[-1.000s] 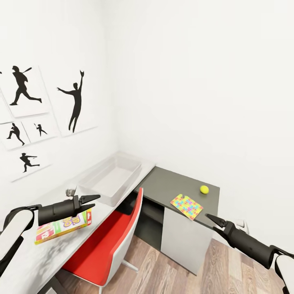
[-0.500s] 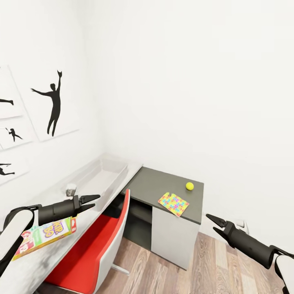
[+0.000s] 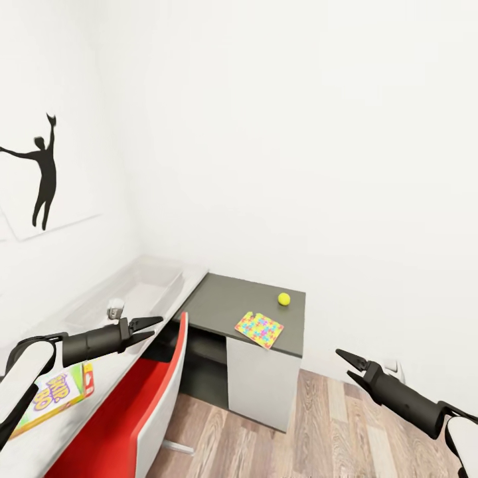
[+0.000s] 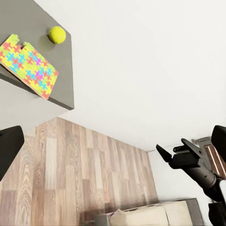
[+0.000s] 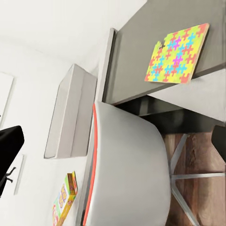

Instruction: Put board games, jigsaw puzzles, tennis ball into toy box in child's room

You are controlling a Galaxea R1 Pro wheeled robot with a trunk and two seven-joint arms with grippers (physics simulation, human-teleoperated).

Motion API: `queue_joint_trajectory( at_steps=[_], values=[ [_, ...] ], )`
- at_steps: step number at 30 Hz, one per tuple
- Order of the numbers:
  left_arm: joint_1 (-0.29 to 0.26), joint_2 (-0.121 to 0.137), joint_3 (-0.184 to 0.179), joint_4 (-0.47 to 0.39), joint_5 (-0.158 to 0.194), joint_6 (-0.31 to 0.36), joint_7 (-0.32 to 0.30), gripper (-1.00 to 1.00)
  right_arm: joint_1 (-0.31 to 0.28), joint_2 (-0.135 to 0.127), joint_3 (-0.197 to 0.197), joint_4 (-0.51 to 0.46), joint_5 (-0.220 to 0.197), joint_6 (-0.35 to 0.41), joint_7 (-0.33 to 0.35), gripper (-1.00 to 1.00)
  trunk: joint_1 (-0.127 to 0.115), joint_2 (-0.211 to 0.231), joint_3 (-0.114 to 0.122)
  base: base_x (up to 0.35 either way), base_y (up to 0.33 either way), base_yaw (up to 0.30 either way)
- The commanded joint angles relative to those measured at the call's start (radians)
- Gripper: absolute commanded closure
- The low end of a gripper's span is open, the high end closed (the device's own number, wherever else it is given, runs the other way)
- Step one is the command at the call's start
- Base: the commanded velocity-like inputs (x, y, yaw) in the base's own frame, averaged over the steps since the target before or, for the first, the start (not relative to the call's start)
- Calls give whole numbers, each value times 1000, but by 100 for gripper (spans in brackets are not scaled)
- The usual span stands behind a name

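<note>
The multicoloured jigsaw puzzle point(image 3: 259, 329) lies on the table's dark grey section point(image 3: 222, 299), overhanging its front edge. The tennis ball point(image 3: 284, 299) rests behind it. Both also show in the left wrist view: puzzle point(image 4: 29, 66), ball point(image 4: 57, 34). The translucent toy box point(image 3: 143, 289) sits on the pale desk top, with the Skip-Bo board game point(image 3: 56, 395) nearer me on that top. My left gripper point(image 3: 155, 326) hovers open above the desk's edge. My right gripper point(image 3: 346, 365) hangs open over the floor, right of the table. Neither holds anything.
A red-and-white swivel chair point(image 3: 146, 398) stands tucked against the desk. The small grey object point(image 3: 116, 309) by the toy box is part of my left arm. Wood-plank floor point(image 3: 332, 431) spreads to the right of the table. White walls close in behind, one bearing a black silhouette picture point(image 3: 43, 172).
The whole view has swung to the right, so the desk, toy box and pictures slid leftward in frame. Both arms keep the same pose, and nothing on the table has moved.
</note>
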Motion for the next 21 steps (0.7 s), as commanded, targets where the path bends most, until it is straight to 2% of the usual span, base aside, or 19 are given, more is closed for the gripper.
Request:
queue_joint_trajectory(
  at_steps=[1, 21],
  values=[
    [-1, 1, -1, 0, -8, 1, -9, -100, -1, 0, -1, 1, 9, 4, 9, -100, 1, -2, -2, 0, 0, -257],
    [0, -2, -2, 0, -15, -4, -8, -100, -1, 0, 0, 3, 9, 3, 9, -100, 1, -2, 6, 0, 0, -257]
  ],
)
